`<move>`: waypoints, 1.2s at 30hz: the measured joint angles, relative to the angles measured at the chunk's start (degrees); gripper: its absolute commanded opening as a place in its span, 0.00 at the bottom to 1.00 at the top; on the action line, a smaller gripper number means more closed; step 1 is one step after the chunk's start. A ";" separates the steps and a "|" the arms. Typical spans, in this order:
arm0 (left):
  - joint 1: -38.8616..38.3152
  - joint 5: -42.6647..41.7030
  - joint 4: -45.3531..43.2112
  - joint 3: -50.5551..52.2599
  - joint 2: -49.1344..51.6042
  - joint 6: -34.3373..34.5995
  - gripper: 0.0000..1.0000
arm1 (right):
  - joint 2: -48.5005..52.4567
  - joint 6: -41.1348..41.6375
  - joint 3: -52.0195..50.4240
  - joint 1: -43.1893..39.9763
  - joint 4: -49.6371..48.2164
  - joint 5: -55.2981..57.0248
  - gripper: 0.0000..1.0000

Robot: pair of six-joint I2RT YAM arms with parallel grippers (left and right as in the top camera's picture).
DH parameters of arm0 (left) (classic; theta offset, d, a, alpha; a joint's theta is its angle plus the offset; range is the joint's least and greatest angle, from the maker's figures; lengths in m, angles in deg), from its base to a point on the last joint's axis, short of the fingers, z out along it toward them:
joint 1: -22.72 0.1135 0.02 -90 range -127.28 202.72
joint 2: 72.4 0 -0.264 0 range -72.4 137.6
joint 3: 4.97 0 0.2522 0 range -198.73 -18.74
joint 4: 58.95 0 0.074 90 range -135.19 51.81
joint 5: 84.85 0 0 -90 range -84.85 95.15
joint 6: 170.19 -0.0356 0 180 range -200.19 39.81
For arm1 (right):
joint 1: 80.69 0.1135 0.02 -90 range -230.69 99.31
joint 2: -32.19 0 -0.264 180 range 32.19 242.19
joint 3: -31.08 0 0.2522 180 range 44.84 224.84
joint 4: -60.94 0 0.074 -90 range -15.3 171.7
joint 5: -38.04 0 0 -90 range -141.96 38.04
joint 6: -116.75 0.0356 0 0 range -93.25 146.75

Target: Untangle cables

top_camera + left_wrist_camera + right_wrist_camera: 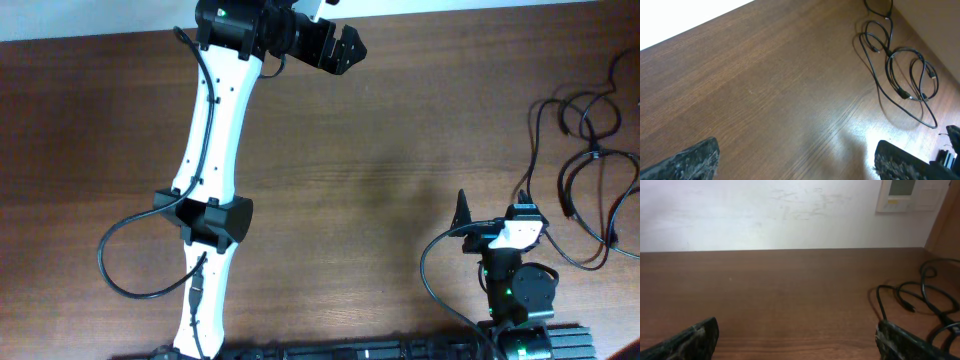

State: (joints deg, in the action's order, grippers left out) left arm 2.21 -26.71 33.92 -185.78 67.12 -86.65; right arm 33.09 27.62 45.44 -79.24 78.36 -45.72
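Several thin black cables (597,152) lie tangled in loops on the brown wooden table (400,150) near its right edge. They also show at the top right of the left wrist view (890,52) and at the right of the right wrist view (910,307). My left gripper (345,48) is open and empty at the far middle of the table, well left of the cables; its fingers are spread wide in its own view (800,160). My right gripper (493,215) is open and empty near the front right, a little left of the cables (797,340).
A white wall with a small control panel (912,195) stands behind the table's far edge. A thick black arm wire (115,265) loops out at the front left. A black base strip (400,350) runs along the front edge.
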 measured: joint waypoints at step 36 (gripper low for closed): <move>-0.59 20.44 -22.84 46.23 -36.72 -8.04 0.99 | -0.13 0.68 0.00 0.00 -0.02 0.39 0.99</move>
State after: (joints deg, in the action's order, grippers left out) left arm 1.62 -6.27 11.08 -139.55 30.40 -94.70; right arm 32.96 28.29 45.44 -79.24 78.34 -45.33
